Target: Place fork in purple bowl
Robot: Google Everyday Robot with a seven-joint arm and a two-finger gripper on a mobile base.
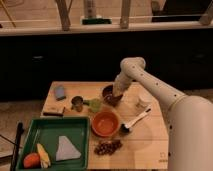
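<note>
The hand (pixel 116 93), pressed together, is held just over the purple bowl (pixel 108 96), which is set behind the orange bowl (pixel 105 123) on the desk (pixel 150 145). Whether anything is clamped cannot be told.

You're in a kitchen-like space: a wooden table (pixel 145 147) carries an orange bowl (pixel 105 123) and a green tray (pixel 60 120) of food. Your gripper (pixel 116 95) is at the purple bowl (pixel 108 98), near the table's far edge.

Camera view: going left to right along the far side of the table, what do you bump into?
Blue object, metal cup, green cup, purple bowl, with the gripper down at that bowl.
</note>
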